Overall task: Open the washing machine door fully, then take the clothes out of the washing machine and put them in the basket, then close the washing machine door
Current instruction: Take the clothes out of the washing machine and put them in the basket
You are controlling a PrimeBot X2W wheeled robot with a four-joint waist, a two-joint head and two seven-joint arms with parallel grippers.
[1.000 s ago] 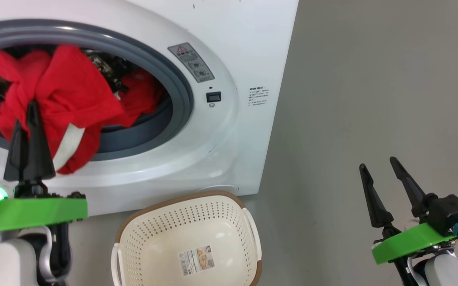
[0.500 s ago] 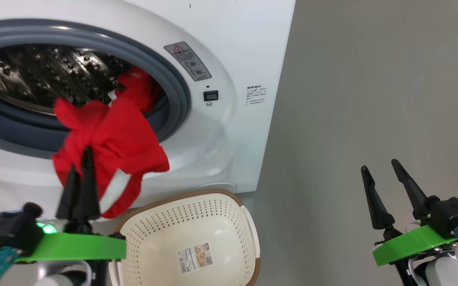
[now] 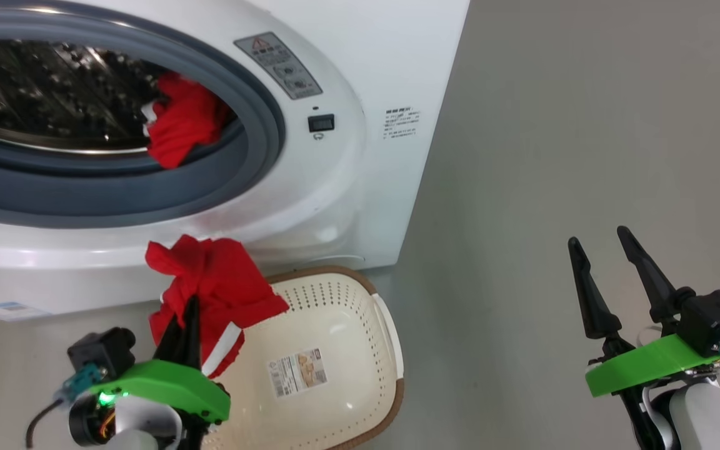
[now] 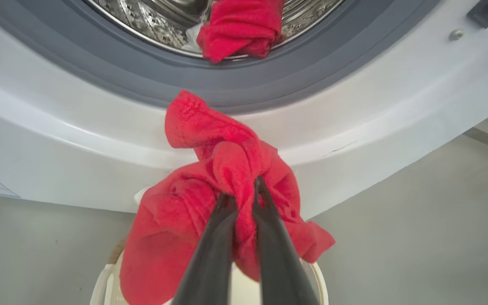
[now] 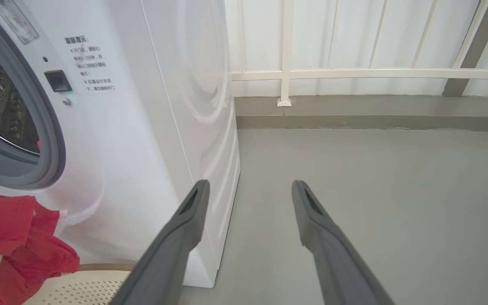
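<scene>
Your left gripper [image 3: 188,309] is clamped on a red garment [image 3: 216,281], the cloth bunched around the fingertips and hanging over the left rim of the cream basket [image 3: 341,300] (a sticker label [image 3: 296,373] lies on its floor). A second red garment [image 3: 182,122] lies in the washing machine [image 3: 360,187] drum [image 3: 54,94], against the grey ring [image 3: 254,156]. A second ago your catch hung at the drum mouth. Your right gripper [image 3: 597,237] stands open, well apart.
</scene>
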